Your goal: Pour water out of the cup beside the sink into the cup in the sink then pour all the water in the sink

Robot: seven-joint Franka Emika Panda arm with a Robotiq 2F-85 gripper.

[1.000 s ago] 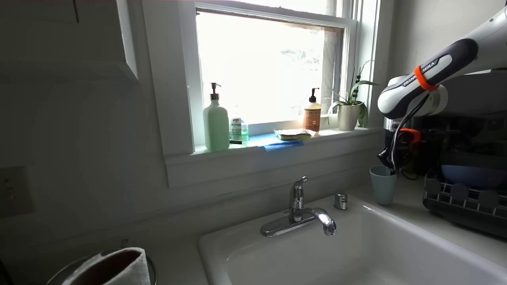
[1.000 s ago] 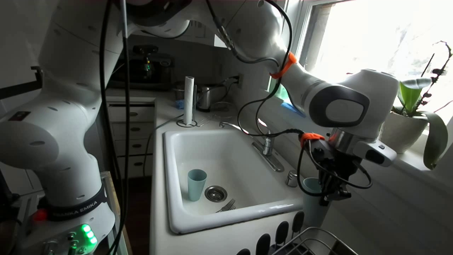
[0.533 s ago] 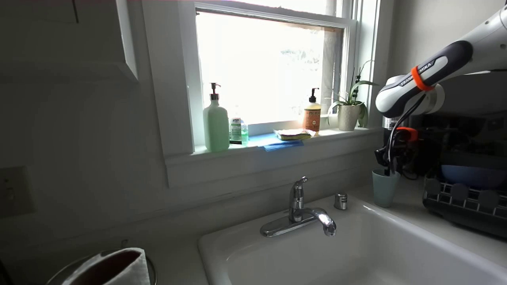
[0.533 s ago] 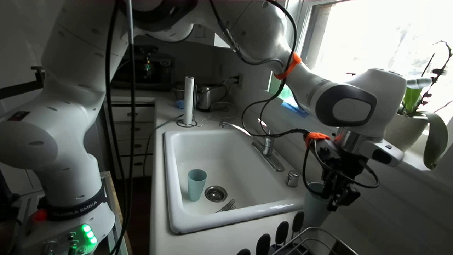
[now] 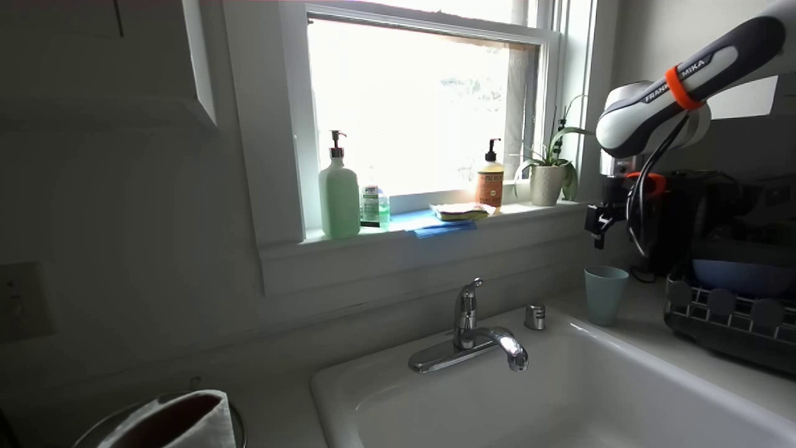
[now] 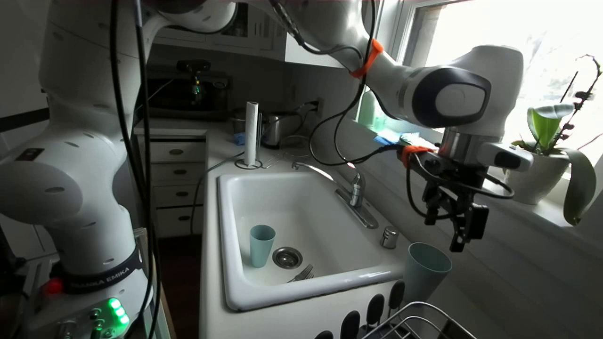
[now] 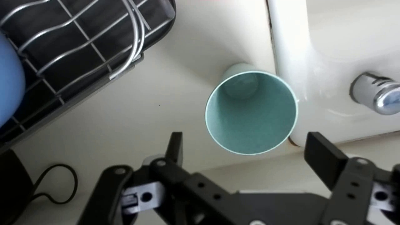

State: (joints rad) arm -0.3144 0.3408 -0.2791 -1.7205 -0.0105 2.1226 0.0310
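On the counter against the sink's corner stands the cup beside the sink (image 7: 253,122), pale teal and upright. It shows in both exterior views (image 5: 604,297) (image 6: 421,278). I cannot make out any water in it. My gripper (image 6: 444,234) hangs above this cup, apart from its rim. Its jaws are spread wide, and in the wrist view the black fingers (image 7: 325,159) stand to either side of the rim with nothing held. In an exterior view the cup in the sink (image 6: 260,247), also teal, is upright near the drain of the white sink (image 6: 306,294); its contents are hidden.
A dark dish rack (image 5: 734,348) with a blue bowl (image 7: 9,78) stands close by the cup. The chrome faucet (image 5: 465,317) and a small chrome cap (image 7: 387,97) rise from the sink's back rim. A fork (image 6: 304,273) lies in the basin. A potted orchid (image 5: 547,183) stands on the sill.
The gripper has gone from down at the cup's rim to above it, and its jaws have opened. The cup beside the sink shifted slightly on the counter and now stands by itself.
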